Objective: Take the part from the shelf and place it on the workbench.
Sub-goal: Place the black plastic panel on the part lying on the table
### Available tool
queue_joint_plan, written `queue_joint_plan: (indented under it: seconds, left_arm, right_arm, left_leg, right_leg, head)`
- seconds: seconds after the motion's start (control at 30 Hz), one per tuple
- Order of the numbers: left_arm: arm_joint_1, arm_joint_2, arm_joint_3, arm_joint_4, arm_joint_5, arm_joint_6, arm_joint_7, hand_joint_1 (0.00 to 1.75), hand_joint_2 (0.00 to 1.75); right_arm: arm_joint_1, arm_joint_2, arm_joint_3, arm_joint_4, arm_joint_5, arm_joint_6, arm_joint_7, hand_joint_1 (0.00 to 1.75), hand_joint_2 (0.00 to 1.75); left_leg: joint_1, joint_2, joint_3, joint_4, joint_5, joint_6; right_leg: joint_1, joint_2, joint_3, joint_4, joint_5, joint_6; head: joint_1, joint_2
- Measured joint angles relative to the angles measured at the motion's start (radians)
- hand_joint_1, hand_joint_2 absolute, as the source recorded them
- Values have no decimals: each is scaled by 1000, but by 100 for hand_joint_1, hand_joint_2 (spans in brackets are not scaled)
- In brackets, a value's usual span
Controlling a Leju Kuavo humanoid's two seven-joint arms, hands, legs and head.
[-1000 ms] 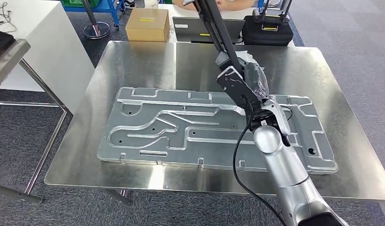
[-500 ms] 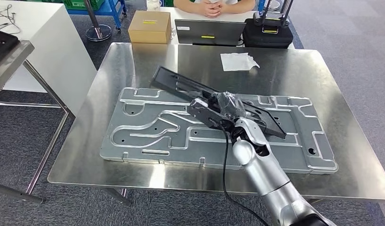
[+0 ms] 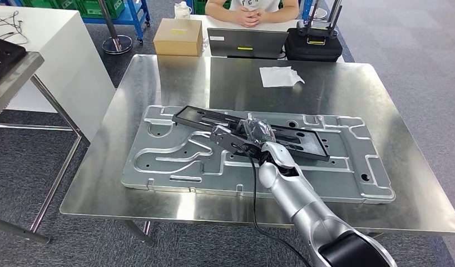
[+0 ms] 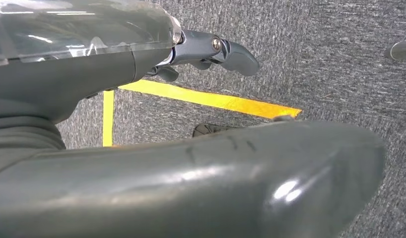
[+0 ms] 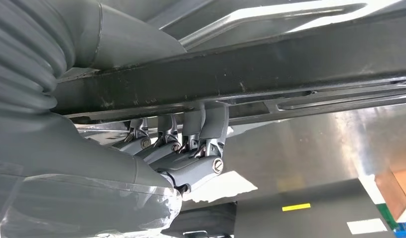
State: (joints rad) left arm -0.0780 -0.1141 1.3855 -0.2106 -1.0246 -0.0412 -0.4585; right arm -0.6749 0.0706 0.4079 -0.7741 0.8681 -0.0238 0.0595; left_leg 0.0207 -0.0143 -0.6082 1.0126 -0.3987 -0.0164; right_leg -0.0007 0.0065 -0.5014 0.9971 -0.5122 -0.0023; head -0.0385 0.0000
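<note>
Lowered nearly flat, long black framed part (image 3: 253,129), right hand (image 3: 248,137) gripping it

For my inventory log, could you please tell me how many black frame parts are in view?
1 for certain: the black frame part lies low across the stamped metal plate on the workbench, gripped by the right robot hand. More may be hidden on the shelf at left.

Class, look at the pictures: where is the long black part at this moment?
In the head view the black part lies across the middle of the grooved metal plate on the workbench, held by the right hand.
</note>
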Motion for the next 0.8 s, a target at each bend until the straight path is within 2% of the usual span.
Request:
queue_joint_plan:
  seconds: [0.2,0.23,0.3,0.33,0.37,0.43,0.5,0.8]
  left_arm:
    - [-1,0,0,0,0,0,0,0,0]
    - [-2,0,0,0,0,2,0,0,0]
    - [-4,0,0,0,2,8,0,0,87]
    - [-5,0,0,0,2,13,0,0,87]
    - [-6,0,0,0,3,17,-1,0,87]
    - [-7,0,1,0,9,25,-4,0,0]
    - [-7,0,5,0,16,29,-9,0,0]
    - [-4,0,11,0,14,27,-13,0,0]
  right_arm:
    - [-24,12,-1,53,0,-1,0,175,175]
    - [-27,13,-2,57,0,0,0,131,175]
    - [-32,17,-5,68,-1,2,-1,44,175]
    - [-33,20,-9,76,-1,3,-4,0,175]
    - [-33,23,-15,86,-2,4,-8,0,175]
    - [-27,32,-26,107,-3,2,-17,0,175]
    - [-21,40,-37,126,-3,-2,-25,0,175]
    - [-25,44,-93,159,9,-2,-55,0,175]
  left_leg:
    - [0,1,4,1,3,6]
    - [0,1,5,1,3,6]
    - [0,2,5,2,3,7]
    - [0,2,5,2,3,7]
    - [0,2,5,2,3,7]
    - [-1,2,3,2,3,8]
    - [-2,2,2,2,3,8]
    - [-2,3,2,1,1,5]
  right_leg:
    - [0,1,6,-2,4,1]
    - [0,2,7,-3,5,1]
    - [0,3,7,-3,7,0]
    - [0,3,7,-4,7,1]
    - [-1,3,7,-4,8,3]
    - [-1,3,6,-4,13,11]
    - [-2,4,4,-3,16,17]
    - [-2,5,2,-4,14,14]
  head:
    - [0,0]
    - [0,0]
    - [0,0]
    - [0,0]
    - [0,0]
    - [0,0]
    - [0,0]
    - [0,0]
